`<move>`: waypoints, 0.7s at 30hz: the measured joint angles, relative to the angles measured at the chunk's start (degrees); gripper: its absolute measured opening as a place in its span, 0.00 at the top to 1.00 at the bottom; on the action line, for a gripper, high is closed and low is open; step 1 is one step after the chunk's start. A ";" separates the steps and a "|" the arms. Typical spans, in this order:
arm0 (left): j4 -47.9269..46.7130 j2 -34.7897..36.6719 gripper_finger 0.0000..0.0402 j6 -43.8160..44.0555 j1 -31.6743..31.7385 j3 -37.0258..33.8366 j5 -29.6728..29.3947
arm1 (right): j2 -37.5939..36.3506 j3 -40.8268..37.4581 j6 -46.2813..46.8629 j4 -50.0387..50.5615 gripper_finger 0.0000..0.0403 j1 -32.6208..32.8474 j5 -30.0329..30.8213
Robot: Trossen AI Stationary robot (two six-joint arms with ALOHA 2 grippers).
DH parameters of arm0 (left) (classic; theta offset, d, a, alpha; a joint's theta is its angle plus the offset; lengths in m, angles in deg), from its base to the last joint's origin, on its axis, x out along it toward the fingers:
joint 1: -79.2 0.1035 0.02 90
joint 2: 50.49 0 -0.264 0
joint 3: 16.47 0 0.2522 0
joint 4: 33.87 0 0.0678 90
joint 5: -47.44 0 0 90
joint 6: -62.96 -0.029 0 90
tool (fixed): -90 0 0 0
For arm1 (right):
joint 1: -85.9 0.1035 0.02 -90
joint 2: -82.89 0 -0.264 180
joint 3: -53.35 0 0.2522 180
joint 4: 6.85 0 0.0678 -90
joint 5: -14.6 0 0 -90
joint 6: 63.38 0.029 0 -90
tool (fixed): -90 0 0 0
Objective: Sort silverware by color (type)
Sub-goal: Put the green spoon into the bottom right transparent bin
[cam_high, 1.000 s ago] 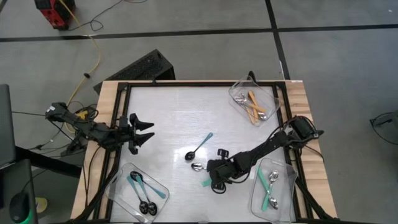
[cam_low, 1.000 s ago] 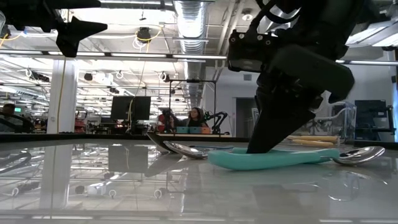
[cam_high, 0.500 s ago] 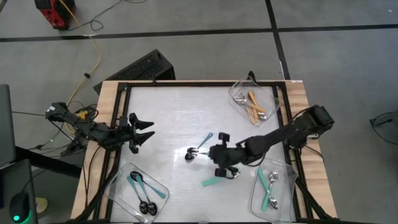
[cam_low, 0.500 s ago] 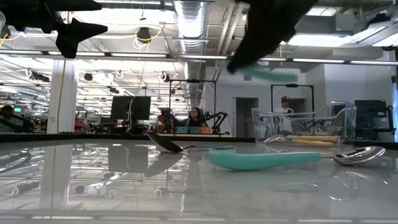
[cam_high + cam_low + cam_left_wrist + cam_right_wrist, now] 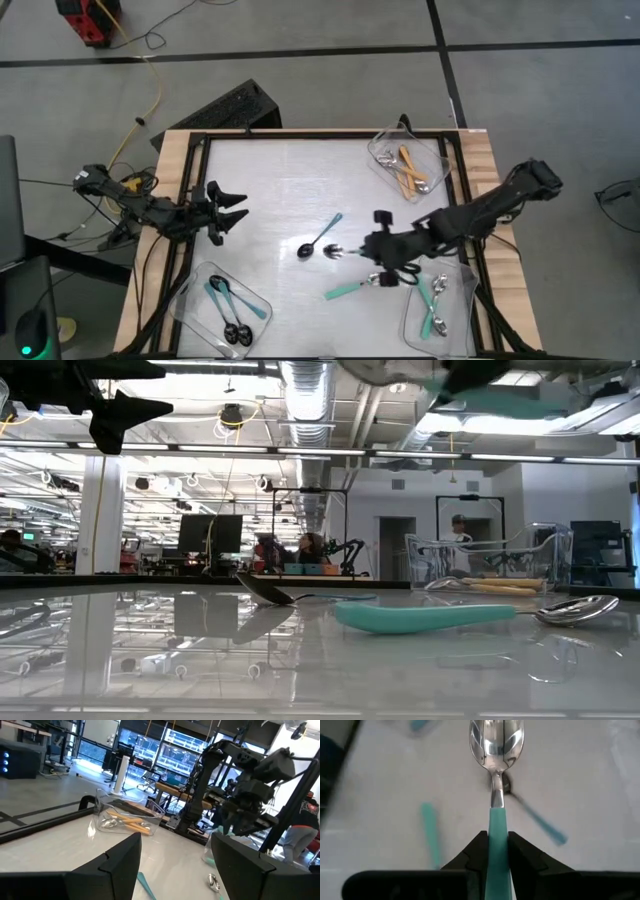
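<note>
Right gripper [image 5: 385, 250]: above table centre, fingers [image 5: 476, 851] clamped on teal spoon [image 5: 497, 785] handle, silver bowl projecting beyond fingertips. Second teal spoon [image 5: 347, 290] lies on table [image 5: 270, 180] nearby. Left gripper [image 5: 232, 212]: raised at left edge, fingers spread, empty

Teal-handled spoon [image 5: 496, 780], silver bowl forward, held off the table, handle pinched between dark fingers; bowl [image 5: 333, 251] shows near mid-table.

Second teal spoon [image 5: 350, 289] lies flat on the table just below it, silver bowl to the right.

Thin blue spoon [image 5: 320, 237], black bowl, lies diagonal at mid-table.

Orange-handled spoons [image 5: 409, 172] piled at far right. Blue spoons [image 5: 228, 310] at near left. Teal spoons [image 5: 432, 305] at near right.
</note>
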 joint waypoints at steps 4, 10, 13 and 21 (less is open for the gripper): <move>-0.02 0.01 0.44 0.61 0.00 0.00 0.00 | -2.86 -0.05 7.99 7.20 0.80 3.26 -4.23; -0.02 0.01 0.44 0.70 -0.01 0.00 0.00 | -7.02 -0.05 25.25 15.17 0.80 9.51 -6.92; -0.02 0.00 0.44 0.96 -0.02 0.00 0.00 | -8.99 -0.03 37.39 18.47 0.80 12.58 -7.25; -0.04 0.02 0.44 0.98 0.00 0.00 -0.02 | -12.03 -0.01 72.26 28.33 0.80 22.61 -7.56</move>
